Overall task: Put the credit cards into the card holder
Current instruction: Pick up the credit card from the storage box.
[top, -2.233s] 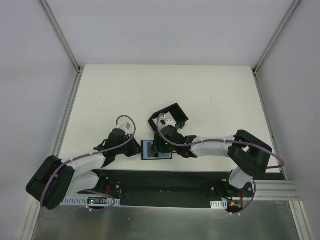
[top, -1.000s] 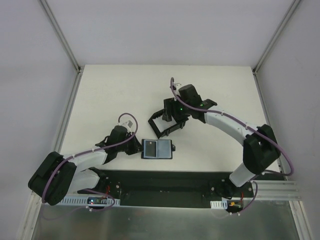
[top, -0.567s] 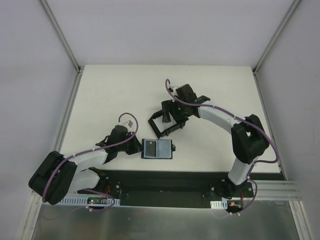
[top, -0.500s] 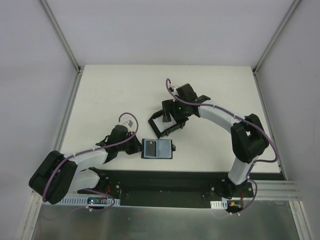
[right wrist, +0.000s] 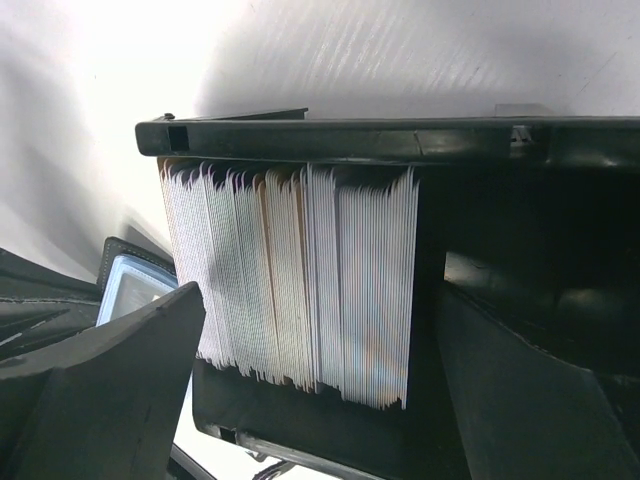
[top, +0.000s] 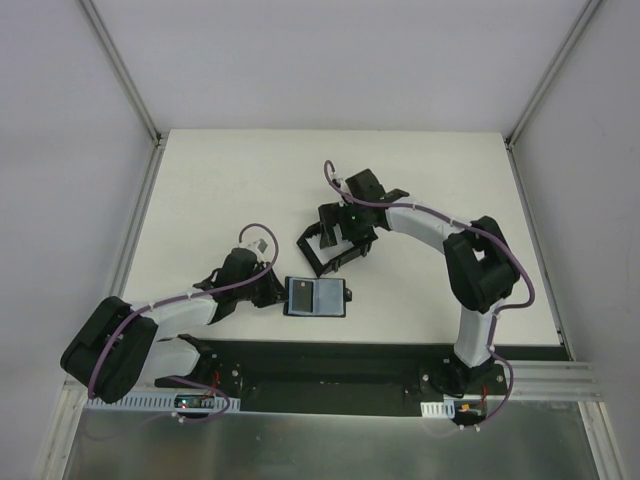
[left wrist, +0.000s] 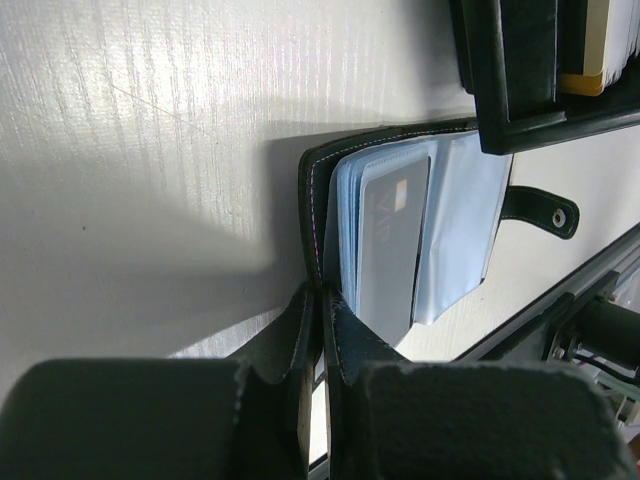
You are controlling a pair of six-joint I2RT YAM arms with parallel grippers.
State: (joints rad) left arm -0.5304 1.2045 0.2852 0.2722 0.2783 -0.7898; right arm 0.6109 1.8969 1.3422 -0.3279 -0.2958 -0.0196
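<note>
Right arm has left the card holder (top: 315,297) and swung out to the black tray (right wrist: 400,140), its elbow now folded closer in. Right gripper (right wrist: 315,300) hangs over the tray, its fingers (right wrist: 110,400) spread wide either side of the upright stack of credit cards (right wrist: 290,280) and not closed on them. Left gripper (left wrist: 318,312) is pinched on the holder's near cover edge. The holder lies open just ahead of it, with one card (left wrist: 392,240) tucked in a clear sleeve and the clasp tab (left wrist: 540,208) on the far side. Tray sits just beyond the holder.
</note>
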